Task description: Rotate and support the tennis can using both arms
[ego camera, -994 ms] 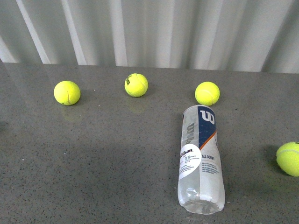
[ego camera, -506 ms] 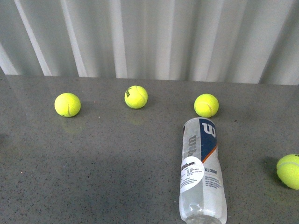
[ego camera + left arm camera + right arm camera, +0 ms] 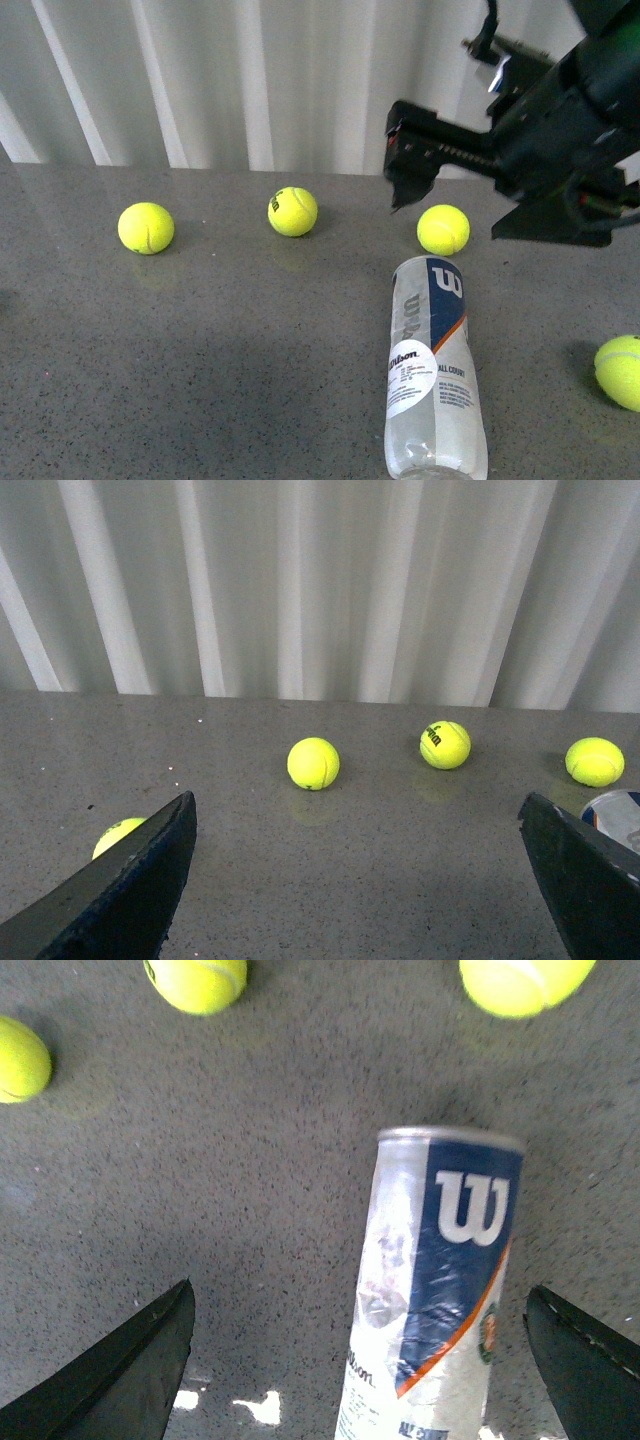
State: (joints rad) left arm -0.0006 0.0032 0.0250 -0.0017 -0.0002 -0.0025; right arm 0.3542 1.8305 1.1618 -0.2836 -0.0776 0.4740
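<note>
1 tennis can (image 3: 435,365) lies on its side on the grey surface (image 3: 200,360), front right, with its W-logo end pointing away from the robot. The nearest ball (image 3: 443,229) sits just beside that end. The right claw (image 3: 405,185) hangs in the air over it, fingers wide apart, holding nothing. The left claw (image 3: 355,802), seen only from its wrist, is likewise spread and empty.

One tennis can (image 3: 432,360), five tennis balls (image 3: 146,228), one arm (image 3: 560,130), two grippers.
The front view counts four tennis balls, three in a row and one (image 3: 620,372) far right. The left wrist view adds a fifth (image 3: 118,830), half hidden behind the left gripper (image 3: 355,810). The right gripper (image 3: 358,1295) makes two, each with two fingers spread wide.
</note>
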